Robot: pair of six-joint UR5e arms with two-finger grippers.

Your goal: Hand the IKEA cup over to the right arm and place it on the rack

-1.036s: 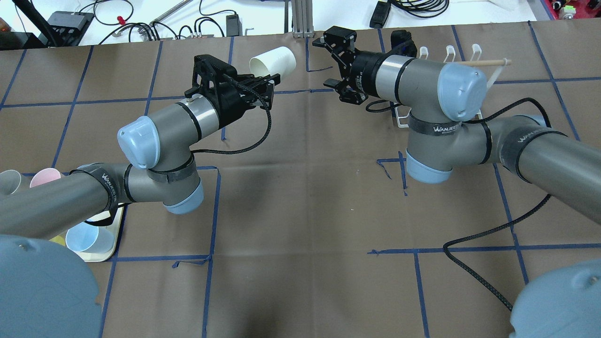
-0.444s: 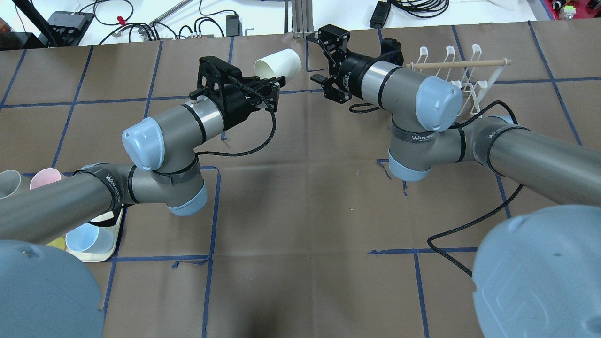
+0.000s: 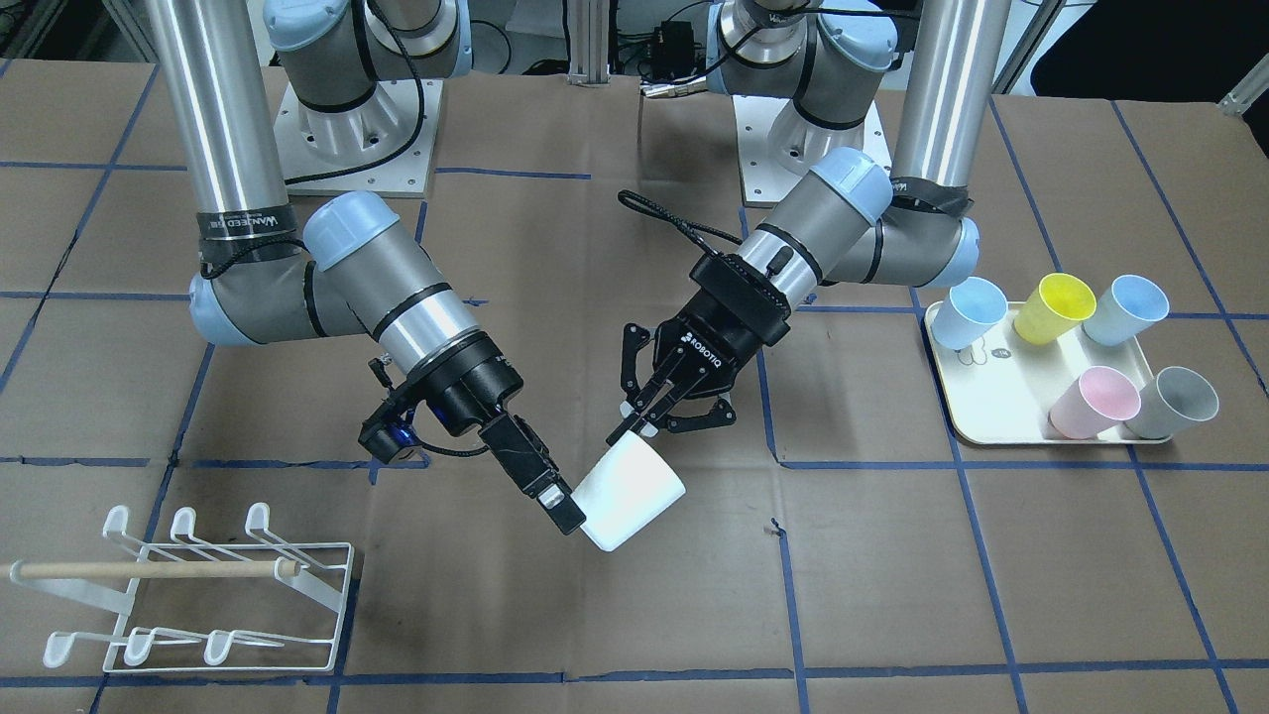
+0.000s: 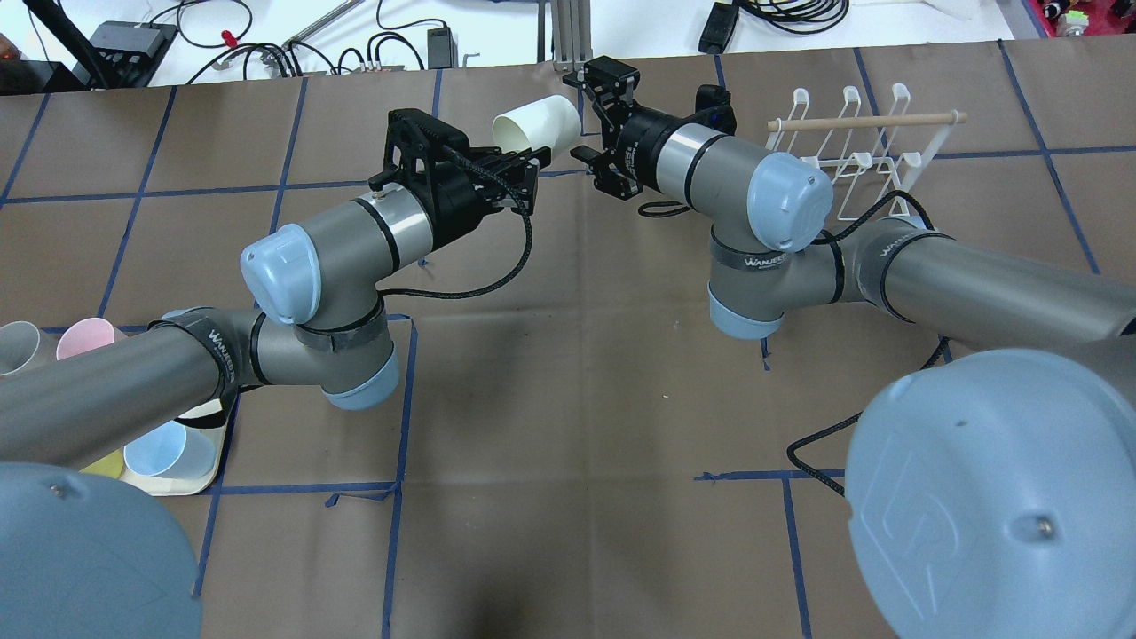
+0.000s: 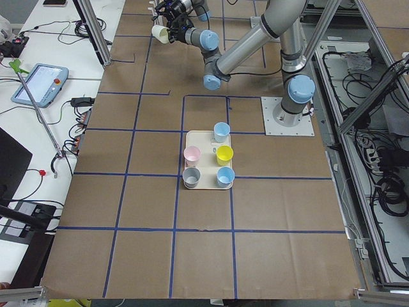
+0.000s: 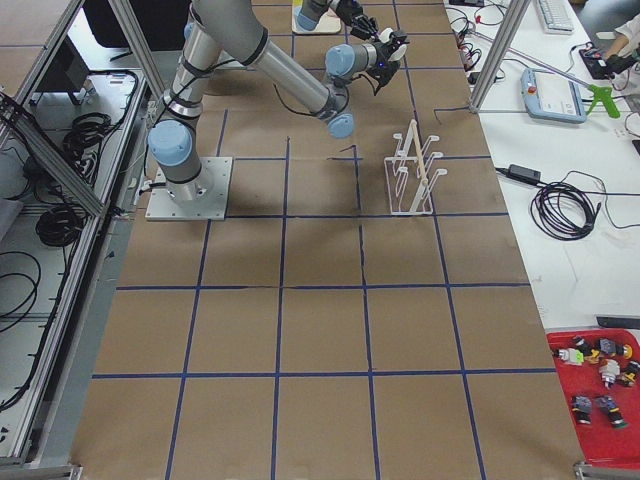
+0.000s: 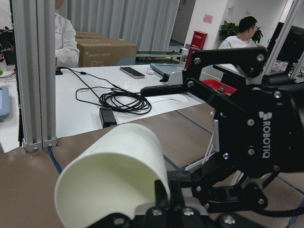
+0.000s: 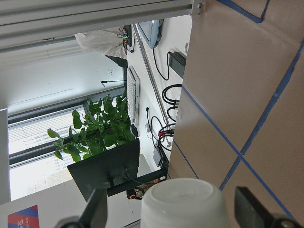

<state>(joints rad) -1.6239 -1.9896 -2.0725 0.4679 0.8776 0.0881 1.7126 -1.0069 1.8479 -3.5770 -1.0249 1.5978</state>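
Clock bearings are read in the overhead view from the white cup (image 4: 535,122), with 12 o'clock away from the robot.

- **3 o'clock:** you will find the right gripper (image 4: 587,115), jaws spread either side of the cup's base. The right wrist view shows a gap between each finger (image 8: 96,209) and the cup wall.
- **7 o'clock:** the left gripper (image 4: 528,161) pinches the rim, and its braided cable (image 4: 497,271) loops below.
- **12 o'clock:** an aluminium post (image 4: 568,35) stands at the table's far edge.
- **6 o'clock:** bare table (image 4: 577,399).
- **3 o'clock, farther out:** the rack (image 4: 856,146) sits behind the joints of the right arm (image 4: 772,191).
- **Near 8 o'clock:** the tray (image 3: 1001,416) lies well apart.
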